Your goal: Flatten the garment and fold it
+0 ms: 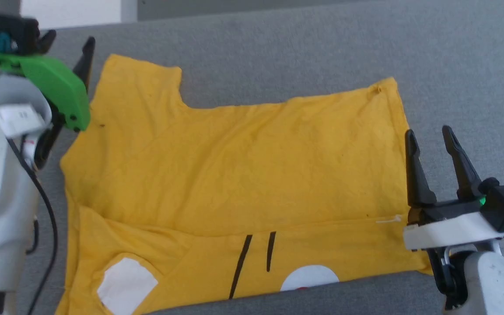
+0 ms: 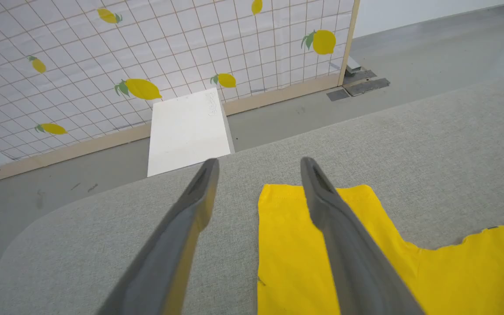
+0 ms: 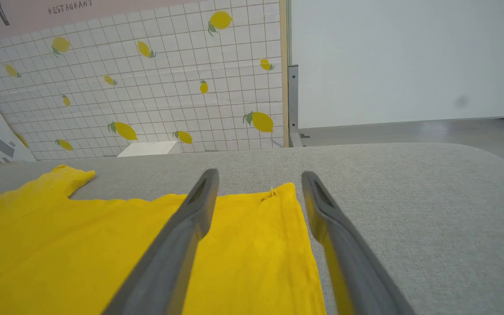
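the bright yellow cotton t-shirt [image 1: 234, 166] is laid long-side left to right, sleeve end leftward; left claw [image 1: 69, 41] and right claw [image 1: 428, 133] are held open.

The garment [image 1: 243, 166] is bright yellow. Along the bottom of the head view it shows two black lines and white patches, one with a trace of red. The counter [image 1: 322, 43] is mid-grey with a fine woven fleck. The left tool [image 1: 70, 39], upper left, has black fingers and a bright green cover. The right tool [image 1: 428, 131], lower right, has black fingers on a white and black mount. In the left wrist view, a white screen [image 2: 103, 65] carries a thin grid and yellow lemons with green leaves.
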